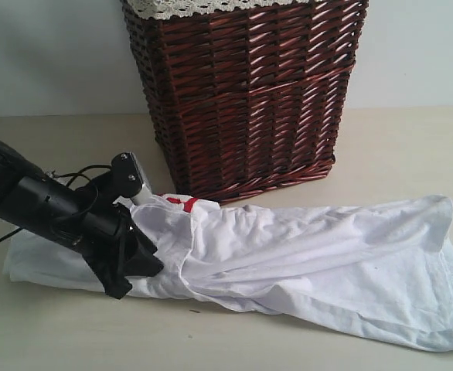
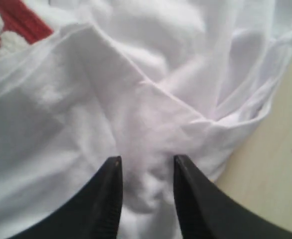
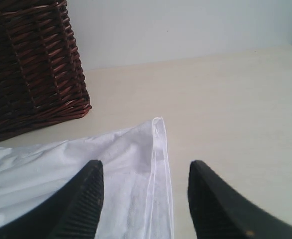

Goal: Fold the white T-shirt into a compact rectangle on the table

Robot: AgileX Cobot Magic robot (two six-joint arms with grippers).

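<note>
Table (image 1: 49, 340) — pale beige wood-look top with faint grain, carrying two items. White T-shirt (image 1: 327, 255) is lying crumpled and loosely gathered lengthwise across it from left to right, a red band (image 1: 182, 202) showing near the basket. Wicker basket (image 1: 246, 100) — dark red-brown, lace-trimmed, is standing upright behind the shirt, close against its rear edge.
</note>
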